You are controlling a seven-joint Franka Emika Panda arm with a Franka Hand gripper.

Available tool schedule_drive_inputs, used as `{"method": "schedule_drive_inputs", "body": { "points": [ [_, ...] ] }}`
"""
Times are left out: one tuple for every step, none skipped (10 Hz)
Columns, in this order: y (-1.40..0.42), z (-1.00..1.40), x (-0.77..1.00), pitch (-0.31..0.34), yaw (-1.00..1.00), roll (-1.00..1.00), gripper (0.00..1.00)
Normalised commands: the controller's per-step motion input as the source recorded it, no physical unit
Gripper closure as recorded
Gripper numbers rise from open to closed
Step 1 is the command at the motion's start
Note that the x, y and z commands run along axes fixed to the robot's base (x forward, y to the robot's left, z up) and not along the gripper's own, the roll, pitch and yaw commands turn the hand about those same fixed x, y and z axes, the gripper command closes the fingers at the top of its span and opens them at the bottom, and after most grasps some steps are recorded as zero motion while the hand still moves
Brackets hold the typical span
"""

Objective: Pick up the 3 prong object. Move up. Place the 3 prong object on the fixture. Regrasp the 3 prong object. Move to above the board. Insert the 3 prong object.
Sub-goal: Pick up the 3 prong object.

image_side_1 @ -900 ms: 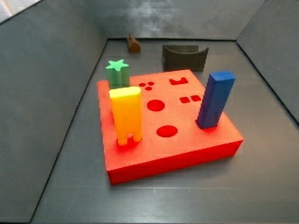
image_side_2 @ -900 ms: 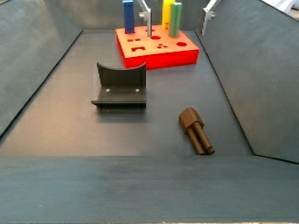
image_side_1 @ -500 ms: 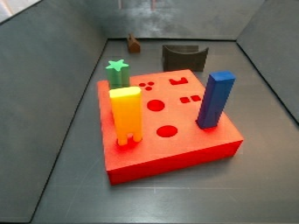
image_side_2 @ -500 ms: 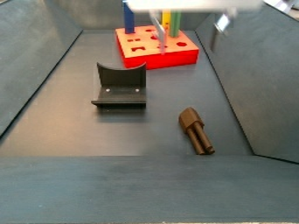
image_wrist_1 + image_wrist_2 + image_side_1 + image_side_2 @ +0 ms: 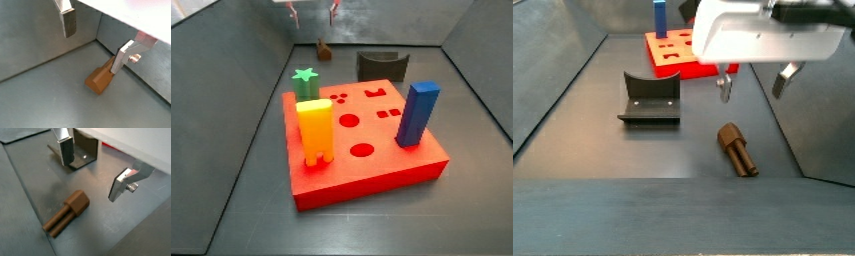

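Note:
The 3 prong object is a small dark-brown peg piece lying flat on the grey floor near the wall; it also shows in a side view and in both wrist views. My gripper hangs open and empty a little above it, apart from it; it also shows high up in a side view and in both wrist views. The dark fixture stands on the floor beside it, also seen in a side view. The red board lies beyond.
On the board stand a tall orange-yellow legged block, a blue block and a green star. Grey sloped walls enclose the floor; the peg piece lies close to one.
My gripper has come from nearer the dark fixture to over the 3 prong object and dropped lower. The pieces have not moved.

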Motion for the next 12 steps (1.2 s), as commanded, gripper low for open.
{"method": "schedule_drive_inputs", "body": {
  "points": [
    [0.11, -1.0, 0.37, -0.063, 0.03, 0.0, 0.0],
    [0.1, -1.0, 0.32, -0.043, 0.01, 0.0, 0.0],
    [0.11, -1.0, 0.29, -0.027, 0.01, 0.0, 0.0],
    [0.11, -1.0, 0.27, -0.02, 0.0, 0.01, 0.0],
    [0.11, -1.0, 0.23, -0.009, 0.0, 0.01, 0.0],
    [0.11, -1.0, 0.21, -0.001, 0.02, 0.0, 0.0],
    [0.12, -1.0, 0.19, -0.001, 0.04, 0.0, 0.0],
    [0.12, -1.0, 0.16, -0.004, 0.05, 0.0, 0.0],
    [0.09, -1.0, 0.07, -0.02, 0.05, 0.01, 0.0],
    [0.07, -1.0, 0.0, -0.036, 0.06, 0.02, 0.0],
    [0.03, -1.0, 0.0, -0.051, 0.06, 0.03, 0.0],
    [0.0, -1.0, -0.09, -0.074, 0.09, 0.04, 0.0]
  ]
}}
